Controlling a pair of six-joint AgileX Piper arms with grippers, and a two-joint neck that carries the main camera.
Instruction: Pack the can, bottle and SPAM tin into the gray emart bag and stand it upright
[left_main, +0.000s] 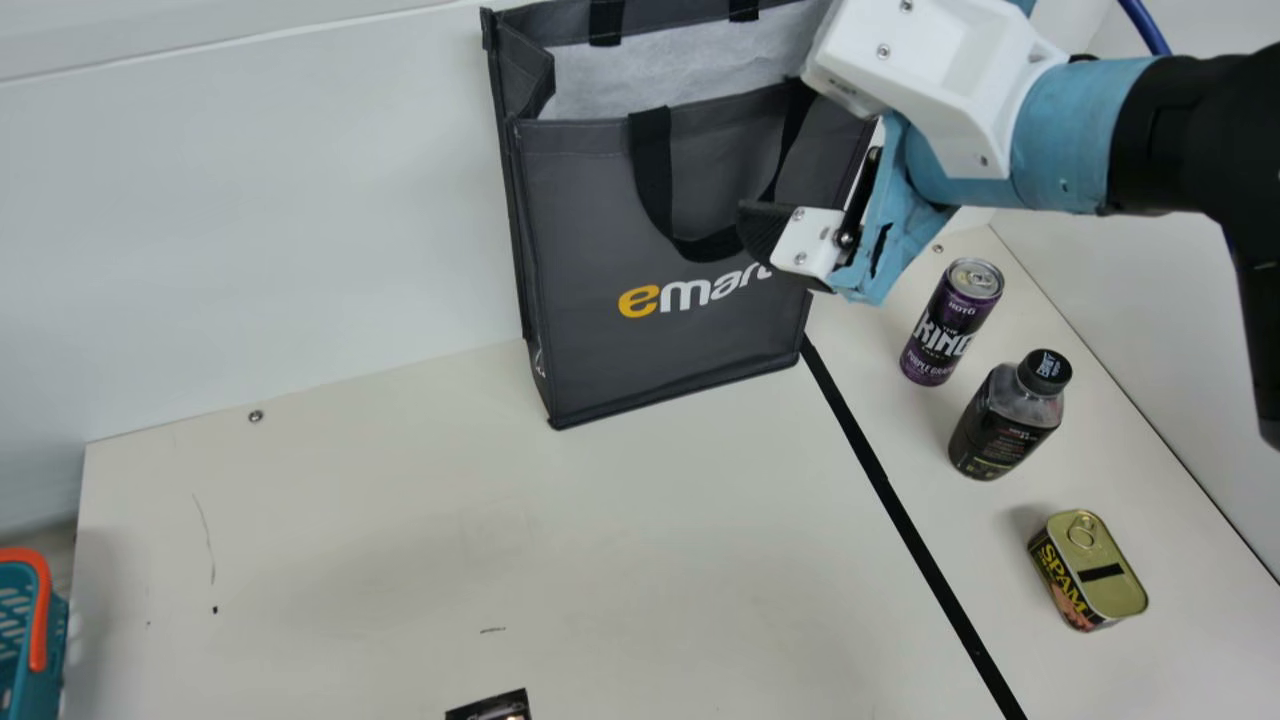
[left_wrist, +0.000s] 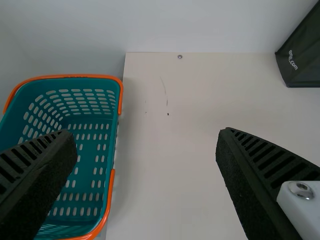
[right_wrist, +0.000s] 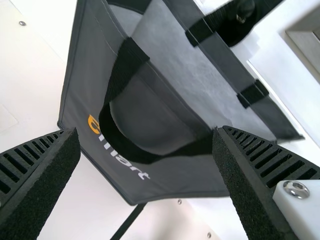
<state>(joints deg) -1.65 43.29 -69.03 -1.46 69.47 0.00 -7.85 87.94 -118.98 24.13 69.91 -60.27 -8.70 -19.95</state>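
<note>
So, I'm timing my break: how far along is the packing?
Done: the bag stands upright, mouth open. In hand: nothing, it seems; the left gripper is open and empty, the right gripper open by the bag's front handle. To do: can, bottle and SPAM tin are all on the table, so packing looks unstarted.

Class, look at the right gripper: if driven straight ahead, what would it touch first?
The right gripper would likely meet the gray bag, around its front handle; the exact gap is unclear.
</note>
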